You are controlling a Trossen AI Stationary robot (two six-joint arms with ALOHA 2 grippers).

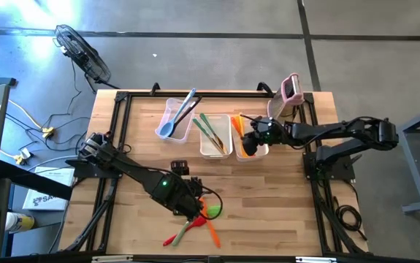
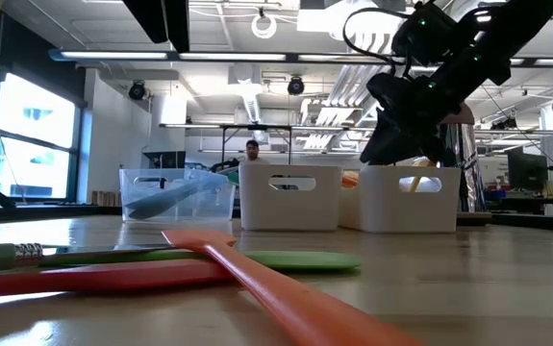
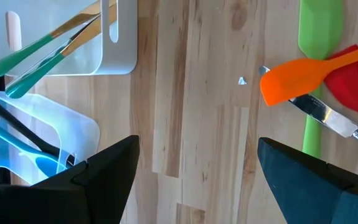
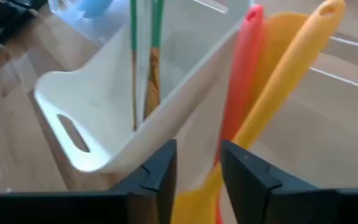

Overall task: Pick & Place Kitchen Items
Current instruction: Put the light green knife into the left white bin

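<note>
Jaws: left gripper [image 1: 195, 210] spread wide, holding nothing; right gripper [image 1: 247, 139] parted a little around a yellow utensil [image 4: 272, 99], grip uncertain.

High view: right over the right tub [image 1: 256, 153]; left at the near-edge pile of utensils [image 1: 208, 213].

Low view: orange spatula [image 2: 286, 293] nearest, across a green one [image 2: 286, 259].

Left wrist: bare wood between the fingers [image 3: 107, 171].

Right wrist: red utensil [image 4: 241, 74] beside the yellow.

Colourful utensils [image 1: 199, 221] on table, others [image 1: 211, 132] in tubs

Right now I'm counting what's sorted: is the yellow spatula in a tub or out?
In. The yellow spatula leans inside the right-hand tub, beside an orange one.
</note>
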